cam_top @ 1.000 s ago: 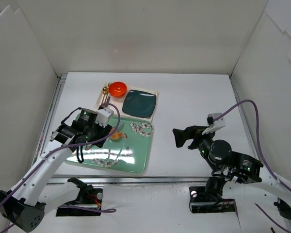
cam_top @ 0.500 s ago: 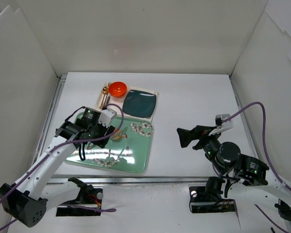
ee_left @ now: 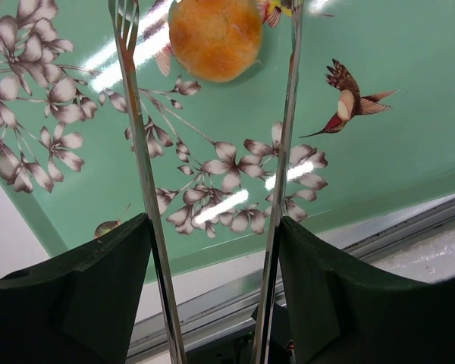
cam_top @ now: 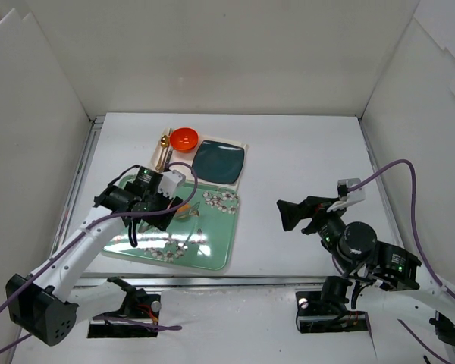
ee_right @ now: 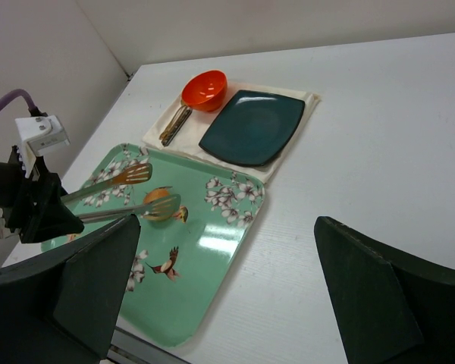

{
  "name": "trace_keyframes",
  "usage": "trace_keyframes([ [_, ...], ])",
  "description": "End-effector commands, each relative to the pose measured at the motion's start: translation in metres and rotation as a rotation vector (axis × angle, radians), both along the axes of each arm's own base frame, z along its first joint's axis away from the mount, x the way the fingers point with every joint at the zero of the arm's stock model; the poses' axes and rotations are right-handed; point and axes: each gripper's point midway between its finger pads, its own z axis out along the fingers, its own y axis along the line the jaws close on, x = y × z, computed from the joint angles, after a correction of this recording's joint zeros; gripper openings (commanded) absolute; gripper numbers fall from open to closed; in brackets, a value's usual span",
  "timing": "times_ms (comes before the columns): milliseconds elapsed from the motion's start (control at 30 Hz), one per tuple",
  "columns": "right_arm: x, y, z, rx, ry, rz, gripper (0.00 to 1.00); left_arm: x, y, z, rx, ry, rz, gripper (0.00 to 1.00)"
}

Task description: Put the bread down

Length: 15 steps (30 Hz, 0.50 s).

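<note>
Between left gripper's (ee_left: 212, 224) tongs (ee_left: 148, 189) (untouched): bread (ee_left: 214, 34)

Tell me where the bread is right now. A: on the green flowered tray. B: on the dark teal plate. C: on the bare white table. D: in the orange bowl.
A: the bread lies on the green tray, between the spread tips of the tongs, neither tip touching it.
</note>
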Motion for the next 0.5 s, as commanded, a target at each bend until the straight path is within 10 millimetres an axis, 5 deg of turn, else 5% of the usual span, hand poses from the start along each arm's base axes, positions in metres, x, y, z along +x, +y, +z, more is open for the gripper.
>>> trace_keyframes([
  [0,0.003,-0.002,0.011,0.041,-0.023,-0.026,0.98,0.013,-0.001,0.011,0.003,-0.05,0.012,0.61],
  [467,0.0,-0.007,0.014,0.062,-0.03,-0.02,0.98,0.02,-0.002,-0.007,-0.004,0.034,0.02,0.62],
])
